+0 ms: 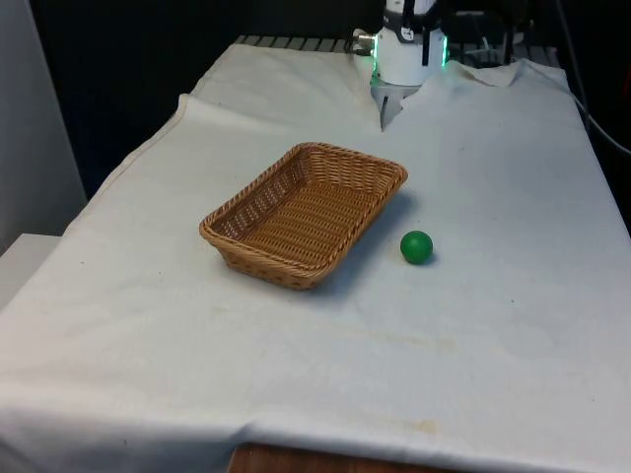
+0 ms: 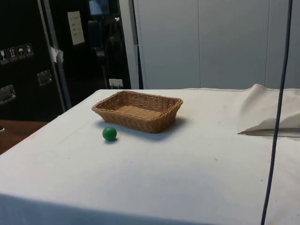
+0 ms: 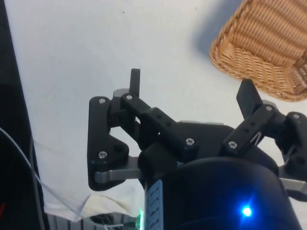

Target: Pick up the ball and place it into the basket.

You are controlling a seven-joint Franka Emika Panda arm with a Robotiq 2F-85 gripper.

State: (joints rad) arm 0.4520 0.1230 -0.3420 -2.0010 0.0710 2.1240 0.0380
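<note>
White cloth [image 2: 197, 154] covers table. Dark cabinets [image 2: 61, 51] beyond far left in side view; pale wall panels [image 2: 211, 42] to right.

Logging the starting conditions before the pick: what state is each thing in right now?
ball: green, resting on the cloth beside the basket, not touching it, not held.
basket: upright on the cloth, nothing inside.
gripper: open, holding nothing, at the far end of the table, away from the ball.
cloth: spread over the table, rumpled at the far end.
</note>
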